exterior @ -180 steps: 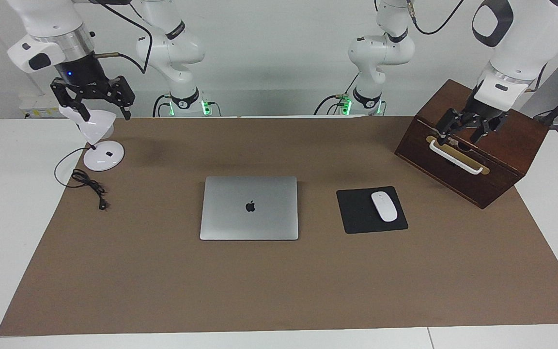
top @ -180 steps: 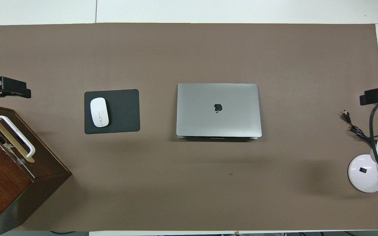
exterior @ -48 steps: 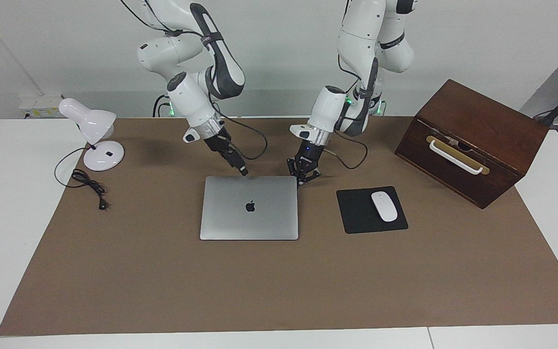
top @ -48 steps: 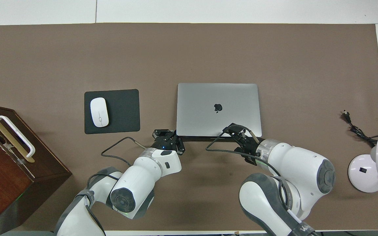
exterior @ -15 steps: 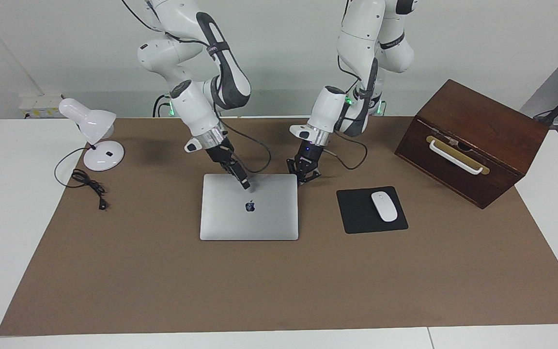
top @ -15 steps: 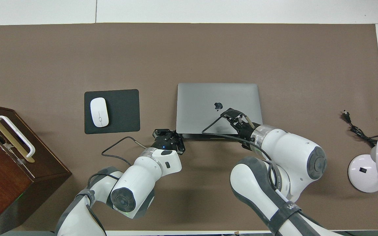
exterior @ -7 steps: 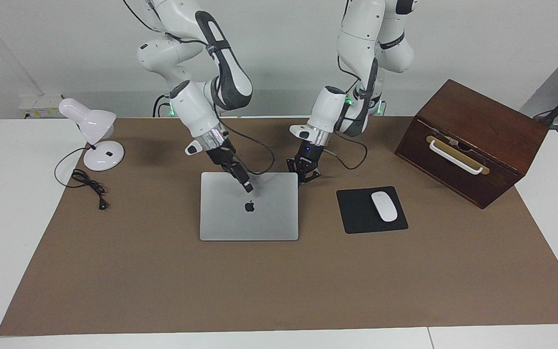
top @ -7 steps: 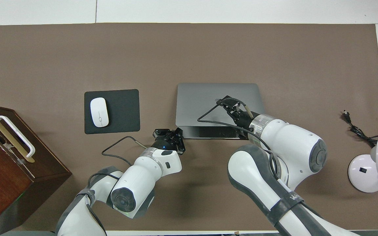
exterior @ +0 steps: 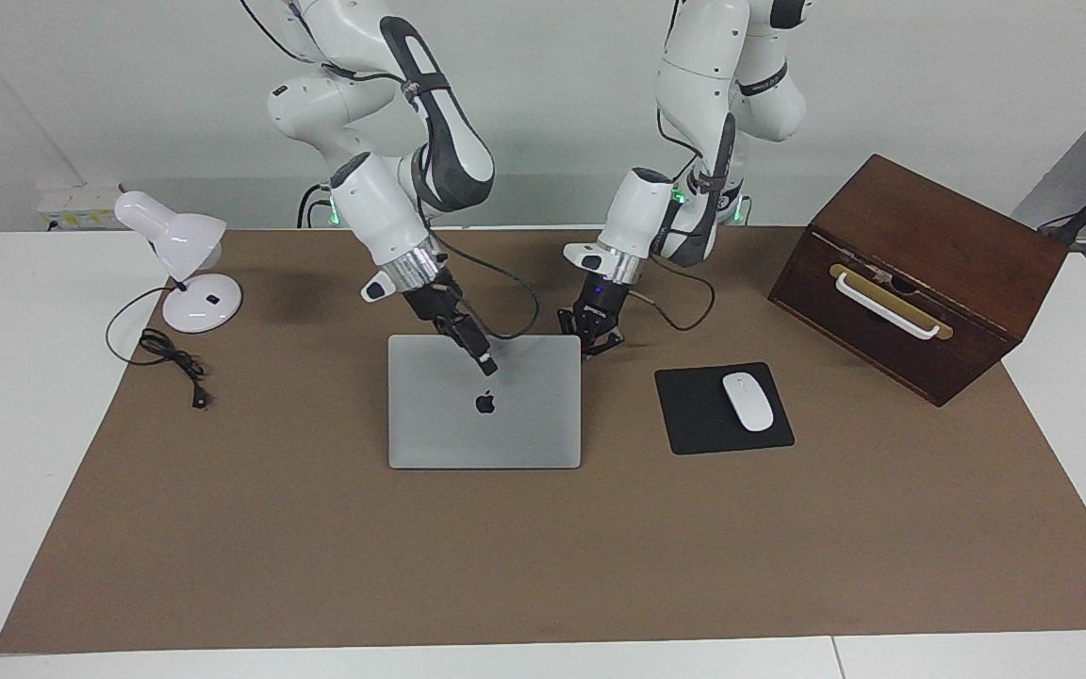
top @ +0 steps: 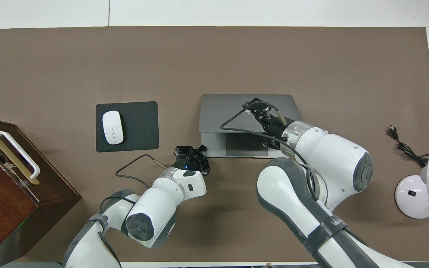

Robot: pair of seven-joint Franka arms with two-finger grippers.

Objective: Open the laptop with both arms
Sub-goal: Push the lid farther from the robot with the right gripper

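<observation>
White walls stand at the robots' end of the room, and a brown mat covers most of the tabletop (exterior: 788,566).

We are partway through our job. The laptop (exterior: 485,424) lies in the middle of the mat, and its lid is lifted about halfway on the side nearer to us. In the overhead view we can see the grey trackpad (top: 247,144) peeking out under the lid. Our right end effector (exterior: 485,363) sits at the raised lid edge, near the apple logo, and seems to be pushing it up. We cannot tell if it is spread or pressed together. Our left end effector (exterior: 592,341) is down at the laptop's corner nearest to us, toward the left arm's end of the tabletop, and we think it holds the bottom part still. Its tips look a little spread, one on each side of that corner.

We think the lid is about halfway to standing up.

Beside the laptop, toward the left arm's end, a white mouse (exterior: 748,402) rests on a black mouse pad (exterior: 694,415). A brown wooden box (exterior: 920,273) stands past that, well apart. At the right arm's end stand a white desk lamp (exterior: 187,269) and its black cord (exterior: 171,356). None of these is in the way of the lid.
</observation>
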